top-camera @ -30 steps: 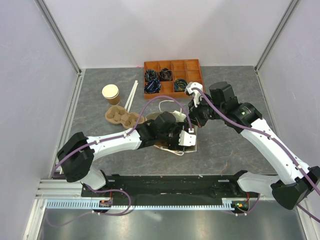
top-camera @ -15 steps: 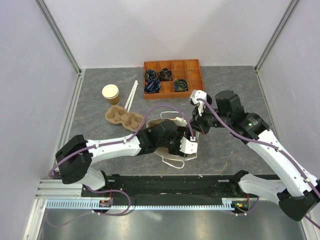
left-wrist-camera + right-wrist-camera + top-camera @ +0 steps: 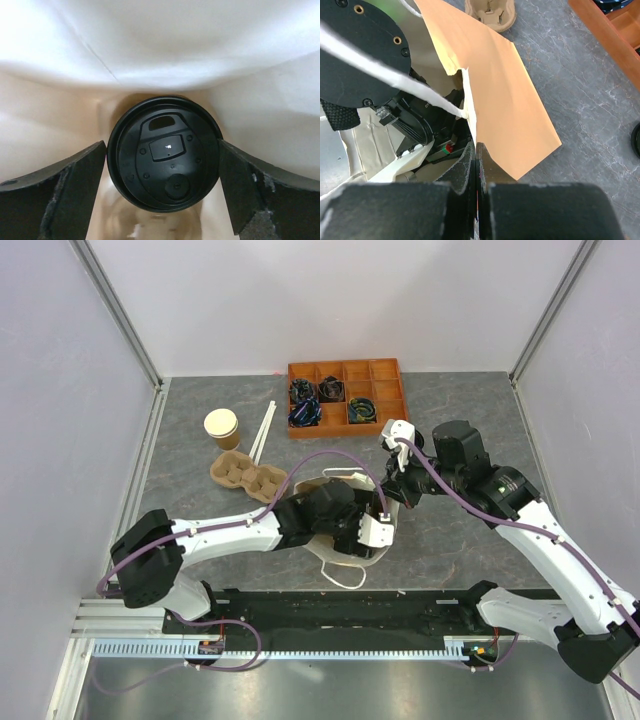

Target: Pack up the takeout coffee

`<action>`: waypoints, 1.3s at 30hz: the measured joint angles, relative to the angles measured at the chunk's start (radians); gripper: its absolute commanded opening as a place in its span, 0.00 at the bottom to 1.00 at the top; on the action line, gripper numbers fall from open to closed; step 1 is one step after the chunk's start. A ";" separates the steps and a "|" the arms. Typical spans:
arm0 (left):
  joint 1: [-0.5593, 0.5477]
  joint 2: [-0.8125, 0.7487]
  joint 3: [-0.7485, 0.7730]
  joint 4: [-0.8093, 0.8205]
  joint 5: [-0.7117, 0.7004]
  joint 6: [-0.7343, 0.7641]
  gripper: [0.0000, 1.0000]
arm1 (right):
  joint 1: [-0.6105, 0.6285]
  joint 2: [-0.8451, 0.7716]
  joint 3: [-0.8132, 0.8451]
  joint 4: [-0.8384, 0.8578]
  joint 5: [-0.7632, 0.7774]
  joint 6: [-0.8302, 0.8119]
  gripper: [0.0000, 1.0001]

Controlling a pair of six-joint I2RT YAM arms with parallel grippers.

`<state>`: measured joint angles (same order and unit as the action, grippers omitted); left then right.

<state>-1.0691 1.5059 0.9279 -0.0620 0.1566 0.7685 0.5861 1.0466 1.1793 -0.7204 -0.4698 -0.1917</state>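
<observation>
kraft paper bag (image 3: pixel 505 100) is resting on the bench (image 3: pixel 580 110), takeout coffee (image 3: pixel 165 154) sitting inside it. left jaws are standing wide open either side of its black lid. right jaws are pinching the bag's edge, fully closed.

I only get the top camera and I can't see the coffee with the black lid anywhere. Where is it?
Observer: Inside the paper bag. The left wrist camera shows the takeout coffee with bag walls all around it.
Kid: Is the left arm squeezing it?
Observer: It doesn't look so. The left fingers stand wide, one on each side of it.
Kid: What's the right arm doing?
Observer: The right fingers are shut on the bag's edge, pinching the paper.
</observation>
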 measured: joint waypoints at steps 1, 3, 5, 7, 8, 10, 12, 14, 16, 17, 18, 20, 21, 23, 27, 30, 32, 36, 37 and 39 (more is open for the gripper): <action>0.001 -0.001 0.000 -0.006 0.000 0.000 1.00 | 0.000 0.000 0.000 0.000 0.000 -0.001 0.00; 0.002 -0.008 0.000 -0.019 -0.002 -0.002 1.00 | 0.000 0.000 0.000 -0.001 0.000 -0.001 0.00; 0.003 -0.013 0.000 -0.033 -0.006 -0.006 0.98 | 0.000 0.000 0.000 -0.002 -0.001 -0.003 0.00; 0.004 -0.017 0.000 -0.047 -0.009 -0.013 0.95 | 0.000 -0.001 0.000 -0.004 -0.002 -0.005 0.00; 0.005 -0.020 0.000 -0.055 -0.009 -0.018 0.95 | 0.000 -0.001 0.000 -0.006 -0.003 -0.005 0.00; 0.010 -0.023 -0.001 -0.085 -0.019 -0.031 0.95 | 0.000 -0.002 0.000 -0.015 -0.005 -0.005 0.00; 0.017 -0.023 -0.002 -0.104 -0.025 -0.038 0.96 | 0.001 -0.004 0.000 -0.023 -0.005 -0.006 0.00; 0.018 -0.024 -0.002 -0.108 -0.028 -0.040 0.92 | 0.001 -0.005 0.000 -0.025 -0.005 -0.007 0.00; 0.018 -0.024 -0.002 -0.108 -0.030 -0.043 0.85 | 0.001 -0.005 0.000 -0.026 -0.005 -0.007 0.00; 0.018 -0.023 -0.002 -0.109 -0.032 -0.043 0.83 | 0.001 -0.005 0.000 -0.026 -0.005 -0.007 0.00; 0.018 -0.023 -0.003 -0.109 -0.035 -0.045 0.80 | 0.001 -0.005 0.000 -0.028 -0.005 -0.007 0.00; 0.018 -0.023 -0.005 -0.106 -0.041 -0.046 0.80 | 0.001 -0.005 0.000 -0.031 -0.006 -0.007 0.00; 0.018 -0.023 -0.006 -0.105 -0.042 -0.045 0.83 | 0.001 -0.005 0.001 -0.032 -0.006 -0.007 0.00; 0.018 -0.023 -0.006 -0.104 -0.043 -0.045 0.90 | 0.001 -0.005 0.002 -0.036 -0.007 -0.008 0.00; 0.018 -0.023 -0.006 -0.101 -0.050 -0.046 0.98 | 0.001 -0.005 0.002 -0.037 -0.008 -0.013 0.00; 0.018 -0.023 -0.006 -0.101 -0.053 -0.046 0.98 | 0.001 -0.004 0.003 -0.037 -0.008 -0.015 0.00; 0.018 -0.023 -0.006 -0.103 -0.052 -0.046 0.99 | 0.001 -0.004 0.003 -0.038 -0.008 -0.014 0.00; 0.019 -0.027 -0.005 -0.116 -0.051 -0.047 0.97 | 0.001 0.007 0.016 -0.048 -0.010 -0.014 0.00; 0.020 -0.028 -0.001 -0.124 -0.051 -0.047 0.95 | 0.001 0.011 0.021 -0.053 -0.012 -0.014 0.00; 0.021 -0.028 0.009 -0.144 -0.051 -0.049 0.92 | 0.001 0.019 0.030 -0.059 -0.014 -0.011 0.00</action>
<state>-1.0485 1.4780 0.9371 -0.2058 0.1059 0.7193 0.5873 1.0653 1.2091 -0.7795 -0.4839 -0.2031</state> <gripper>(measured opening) 0.961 0.007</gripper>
